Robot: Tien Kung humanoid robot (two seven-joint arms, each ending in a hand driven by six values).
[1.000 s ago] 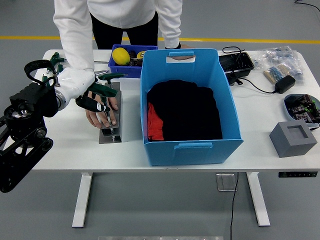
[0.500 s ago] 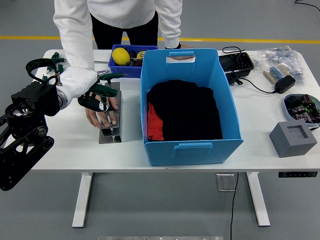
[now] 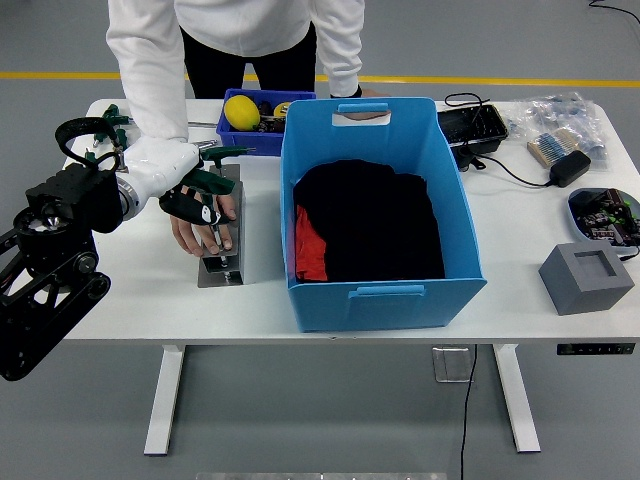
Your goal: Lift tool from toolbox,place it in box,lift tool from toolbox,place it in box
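A grey metal tool stand [image 3: 222,262] sits on the white table [image 3: 120,290], left of the big blue box [image 3: 385,290]. Green-handled tools [image 3: 226,153] stick out of the stand. My left hand [image 3: 192,204], black fingers on a white wrist, hangs over the stand's left side. Its fingers are curled round one green handle [image 3: 212,182]. A person's bare hand [image 3: 192,234] is under my hand and grips the stand. The blue box holds black cloth [image 3: 370,220] and a bit of red cloth [image 3: 308,250]. My right arm is out of the picture.
A small blue bin [image 3: 248,135] with a yellow object [image 3: 241,111] stands behind the stand. A black tray [image 3: 472,125], cables, a power adapter [image 3: 571,167], bagged parts and a grey foam block [image 3: 587,277] lie at the right. The person leans in from the far side.
My left arm and hand have crept a little to the right and closer over the stand. The person's hand and the tools have stayed put.
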